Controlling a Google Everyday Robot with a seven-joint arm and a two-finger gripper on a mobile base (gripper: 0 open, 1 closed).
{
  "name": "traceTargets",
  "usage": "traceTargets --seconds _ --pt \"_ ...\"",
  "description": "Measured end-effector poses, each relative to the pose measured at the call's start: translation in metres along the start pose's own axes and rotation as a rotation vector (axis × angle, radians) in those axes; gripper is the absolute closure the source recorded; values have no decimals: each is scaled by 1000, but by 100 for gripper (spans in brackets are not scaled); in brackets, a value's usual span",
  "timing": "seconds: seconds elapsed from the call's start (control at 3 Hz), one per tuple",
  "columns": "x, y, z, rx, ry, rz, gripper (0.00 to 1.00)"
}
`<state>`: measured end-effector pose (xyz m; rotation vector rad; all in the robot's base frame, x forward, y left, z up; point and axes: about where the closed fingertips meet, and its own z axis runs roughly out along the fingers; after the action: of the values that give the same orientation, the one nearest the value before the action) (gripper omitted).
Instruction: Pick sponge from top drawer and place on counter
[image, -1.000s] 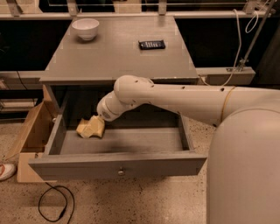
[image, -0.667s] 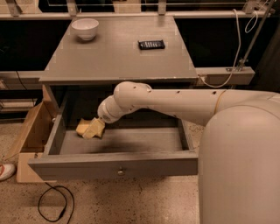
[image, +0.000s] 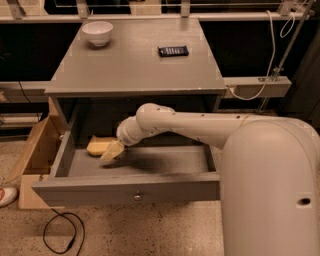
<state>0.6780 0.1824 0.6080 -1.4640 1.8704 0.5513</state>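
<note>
The top drawer (image: 125, 187) of the grey cabinet stands pulled open, its round knob (image: 137, 197) facing me. The pale-yellow sponge (image: 99, 146) lies on the drawer floor at the back left. My gripper (image: 113, 151) is down inside the drawer, right against the sponge's right end and low over the drawer floor. My white arm reaches in from the right over the drawer's front. The grey counter (image: 135, 70) is above the drawer.
A white bowl (image: 97, 33) sits at the counter's far left and a black remote-like device (image: 173, 50) at its far right. A cardboard box (image: 35, 150) stands on the floor left of the drawer, with a shoe (image: 6, 196) and a black cable (image: 60, 232) nearby.
My arm has shifted slightly while the gripper has come down to the sponge's right end. The sponge has barely moved on the drawer floor.
</note>
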Motion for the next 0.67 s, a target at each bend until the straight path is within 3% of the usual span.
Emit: traceTargets --seconds 0.67 --pt "5 4 -11 8 -38 -11 50"
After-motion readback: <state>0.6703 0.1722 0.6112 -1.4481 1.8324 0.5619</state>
